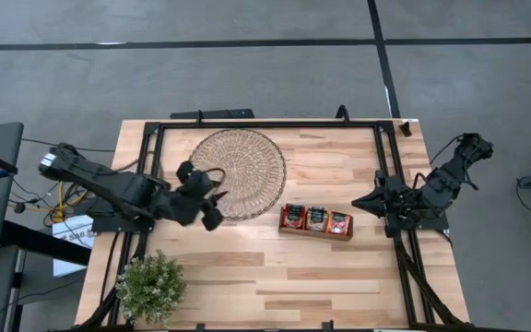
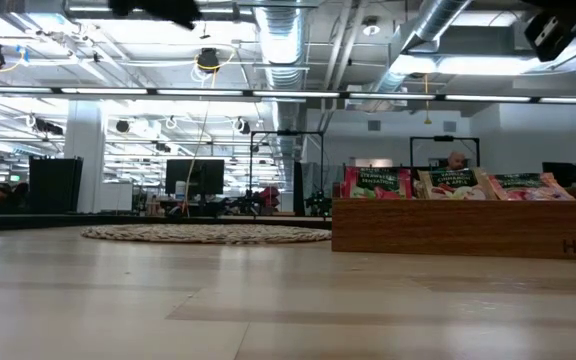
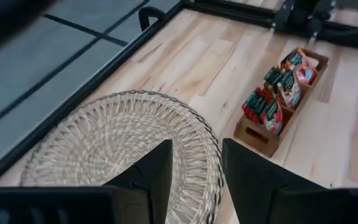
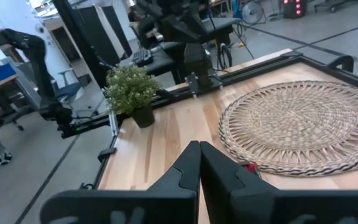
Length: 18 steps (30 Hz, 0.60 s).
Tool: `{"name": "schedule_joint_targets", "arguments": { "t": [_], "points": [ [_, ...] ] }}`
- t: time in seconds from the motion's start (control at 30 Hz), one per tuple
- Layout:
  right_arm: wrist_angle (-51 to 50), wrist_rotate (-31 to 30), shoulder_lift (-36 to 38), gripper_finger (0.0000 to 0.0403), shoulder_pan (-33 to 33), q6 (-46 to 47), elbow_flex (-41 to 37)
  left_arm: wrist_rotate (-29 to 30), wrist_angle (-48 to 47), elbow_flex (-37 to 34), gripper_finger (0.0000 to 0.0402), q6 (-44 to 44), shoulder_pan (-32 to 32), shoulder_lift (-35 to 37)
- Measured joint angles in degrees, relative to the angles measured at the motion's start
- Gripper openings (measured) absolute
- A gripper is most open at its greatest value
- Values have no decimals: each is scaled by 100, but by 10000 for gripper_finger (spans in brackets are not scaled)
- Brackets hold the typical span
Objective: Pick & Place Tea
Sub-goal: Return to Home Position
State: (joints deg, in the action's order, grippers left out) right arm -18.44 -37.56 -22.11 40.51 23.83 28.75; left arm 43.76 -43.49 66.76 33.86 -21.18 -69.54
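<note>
The tea sachets [image 1: 317, 218] stand upright in the three compartments of a narrow wooden tray [image 1: 314, 232] right of the round wicker mat [image 1: 247, 161]; red, orange and green-topped packs show in the low view [image 2: 453, 182] and in the left wrist view [image 3: 278, 93]. My left gripper [image 1: 212, 198] hovers open over the mat's left edge [image 3: 104, 149], with nothing between its fingers [image 3: 197, 168]. My right gripper [image 1: 358, 202] is shut and empty, in the air just right of the tray's right end, pointing toward the mat [image 4: 199, 152].
A small potted plant [image 1: 150, 286] stands at the table's near left corner, also in the right wrist view [image 4: 131, 90]. A black frame rail [image 1: 265, 124] runs round the tabletop. Bare wood lies in front of the tray and mat [image 2: 268, 300].
</note>
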Motion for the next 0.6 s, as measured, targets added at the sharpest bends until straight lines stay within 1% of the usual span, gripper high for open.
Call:
{"name": "schedule_joint_targets", "arguments": {
  "t": [0.23, 0.33, 0.4, 0.5, 0.6],
  "points": [
    [-156, -12, 14, 1, -13, -54, 0, -114, 1406, -2011, 133, 255, 145, 1423],
    [-87, -222, 10, 1, -15, 20, 0, -259, 2069, -2747, 133, 257, 249, 1960],
    [43, -295, 16, 1, -15, -3, 0, -320, 2438, -3176, 133, 250, 346, 2274],
    [219, -78, 104, 1, -15, -295, 0, -461, 3117, -3709, 133, 91, 491, 2704],
    [555, 61, 235, 1, -15, -843, 0, -692, 3565, -4124, 133, -150, 664, 3075]
  ]
}}
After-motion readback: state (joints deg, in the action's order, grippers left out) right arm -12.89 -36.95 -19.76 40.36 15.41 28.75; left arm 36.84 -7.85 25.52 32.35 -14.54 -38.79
